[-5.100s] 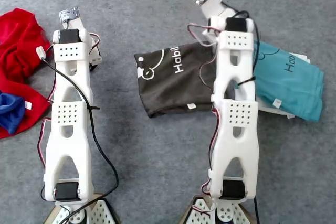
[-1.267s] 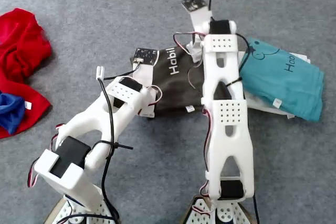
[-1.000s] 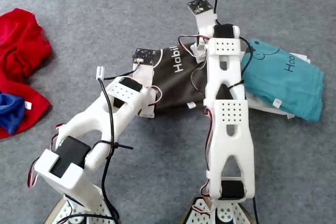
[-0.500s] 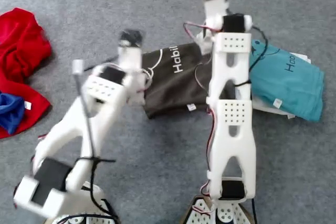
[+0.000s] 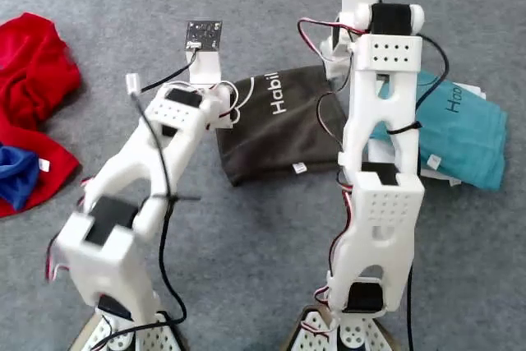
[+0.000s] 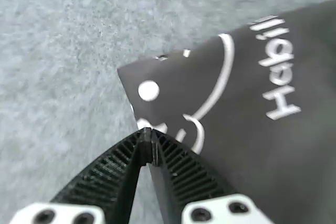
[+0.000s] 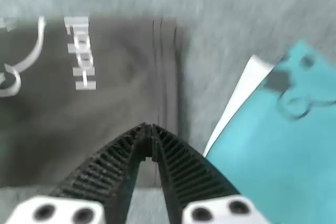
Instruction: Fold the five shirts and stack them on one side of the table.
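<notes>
A dark grey shirt (image 5: 275, 125) lies folded flat mid-table. My left gripper (image 6: 147, 136) is shut and hovers over its left corner (image 6: 157, 77), with no cloth seen between the fingers. My right gripper (image 7: 149, 129) is shut too, above the same shirt's right edge (image 7: 165, 66). To the right lies a folded teal shirt (image 5: 452, 133) (image 7: 283, 135) on top of a white one (image 7: 236, 108). In the high view the left arm (image 5: 173, 125) slants in from the front left. The right arm (image 5: 386, 63) stretches to the table's far side.
A crumpled red shirt (image 5: 33, 80) and a blue one (image 5: 15, 174) lie at the table's left edge. The grey felt table (image 5: 271, 236) is bare between the arm bases and along the far side.
The left arm has moved in over the dark shirt. The left wrist swung in to its left corner, the right wrist rose. The shirt stays folded in place.
</notes>
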Tool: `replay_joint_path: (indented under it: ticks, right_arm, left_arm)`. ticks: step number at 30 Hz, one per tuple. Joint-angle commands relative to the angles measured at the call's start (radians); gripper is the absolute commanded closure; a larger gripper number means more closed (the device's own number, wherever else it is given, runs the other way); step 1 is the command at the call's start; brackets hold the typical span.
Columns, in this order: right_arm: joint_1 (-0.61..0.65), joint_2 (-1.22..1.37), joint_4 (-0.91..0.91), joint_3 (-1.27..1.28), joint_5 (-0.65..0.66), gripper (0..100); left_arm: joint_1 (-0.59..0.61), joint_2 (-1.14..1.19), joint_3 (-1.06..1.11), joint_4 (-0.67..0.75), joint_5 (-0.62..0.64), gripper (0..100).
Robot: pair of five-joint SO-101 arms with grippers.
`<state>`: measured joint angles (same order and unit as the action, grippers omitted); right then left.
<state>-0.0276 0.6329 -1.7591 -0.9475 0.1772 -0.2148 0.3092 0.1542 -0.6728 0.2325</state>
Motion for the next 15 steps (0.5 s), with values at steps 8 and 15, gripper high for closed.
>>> replay_joint_path:
  ticks: [8, 15]
  right_arm:
    - [-0.072, -0.071, 0.238, 0.490, -0.008, 98.4]
    - [-0.107, -0.073, 0.427, 0.782, 0.031, 98.4]
  left_arm:
    - [0.028, 0.215, -0.271, -0.112, 0.000, 97]
    - [0.038, 0.224, -0.269, -0.089, 0.000, 97]
